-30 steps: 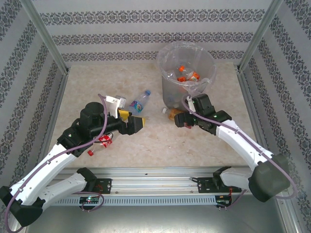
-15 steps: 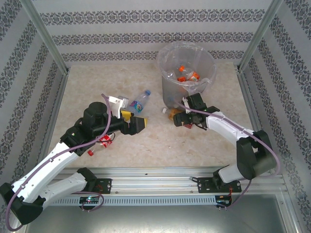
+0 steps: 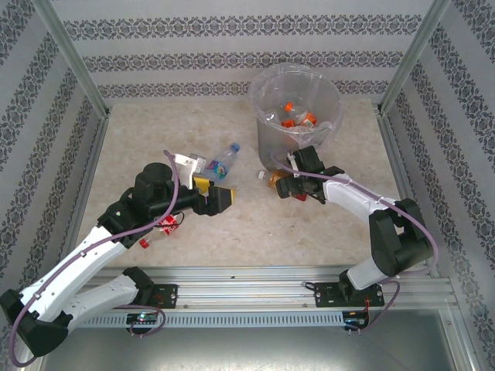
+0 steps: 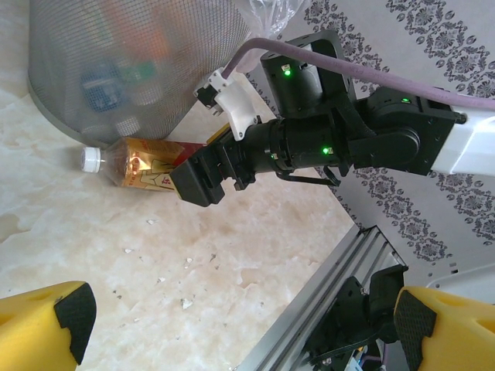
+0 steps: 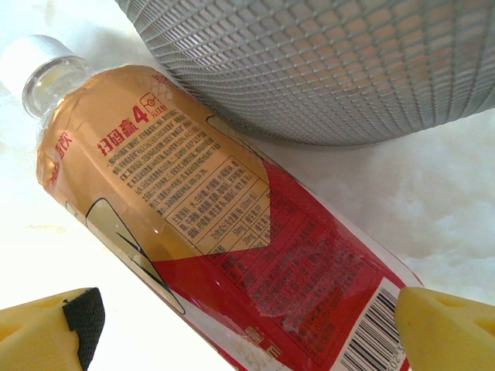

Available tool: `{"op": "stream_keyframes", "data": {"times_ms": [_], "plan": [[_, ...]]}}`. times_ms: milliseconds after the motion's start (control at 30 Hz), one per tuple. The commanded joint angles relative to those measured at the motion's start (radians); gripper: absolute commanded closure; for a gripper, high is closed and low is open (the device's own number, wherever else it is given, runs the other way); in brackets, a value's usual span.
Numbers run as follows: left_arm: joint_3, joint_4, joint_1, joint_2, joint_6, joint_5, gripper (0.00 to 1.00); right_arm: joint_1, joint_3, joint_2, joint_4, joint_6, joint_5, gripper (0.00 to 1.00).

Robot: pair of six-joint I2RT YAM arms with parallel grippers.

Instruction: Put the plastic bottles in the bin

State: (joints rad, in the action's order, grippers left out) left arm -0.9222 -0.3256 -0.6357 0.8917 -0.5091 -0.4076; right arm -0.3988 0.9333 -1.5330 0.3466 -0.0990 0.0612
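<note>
A plastic bottle with a gold and red label point(image 5: 232, 232) and a white cap lies on its side at the foot of the bin point(image 5: 332, 62). My right gripper point(image 5: 247, 332) is open and straddles it, one yellow finger on each side. From above, that bottle point(image 3: 272, 178) pokes out left of the right gripper point(image 3: 292, 188), below the bin point(image 3: 269, 147), which holds several bottles. A blue-labelled bottle point(image 3: 223, 160) lies mid-table. A red-labelled bottle point(image 3: 164, 226) lies under my left arm. My left gripper point(image 3: 216, 199) is open with nothing in it, looking across at the gold bottle point(image 4: 147, 162).
Patterned walls close in the table on three sides. An aluminium rail point(image 3: 247, 274) runs along the near edge. The left arm's white camera mount point(image 3: 186, 162) sits close to the blue-labelled bottle. The bin point(image 4: 131, 69) stands at the back right, near the corner post.
The right arm's elbow has swung in from the far right towards the middle, while its gripper has stayed over the gold bottle and settled lower. The left arm has hardly moved.
</note>
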Motion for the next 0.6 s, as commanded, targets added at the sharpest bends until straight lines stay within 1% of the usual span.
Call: {"op": "stream_keyframes", "data": {"times_ms": [0,200,400,567], "plan": [[0.013,0.043,-0.016,0.0,-0.012,-0.001,0.0,-0.022,0.003,0.003,-0.004,0.013,0.047,0.04],[0.009,0.044,-0.018,0.004,-0.012,-0.001,0.0,-0.016,-0.008,0.02,-0.019,0.005,0.1,0.02],[0.009,0.042,-0.021,0.004,-0.012,0.001,0.0,-0.021,0.005,-0.001,-0.008,0.011,0.063,0.02],[0.008,0.042,-0.024,0.003,-0.012,0.0,0.0,-0.019,0.034,-0.043,0.019,0.025,-0.049,0.02]]}}
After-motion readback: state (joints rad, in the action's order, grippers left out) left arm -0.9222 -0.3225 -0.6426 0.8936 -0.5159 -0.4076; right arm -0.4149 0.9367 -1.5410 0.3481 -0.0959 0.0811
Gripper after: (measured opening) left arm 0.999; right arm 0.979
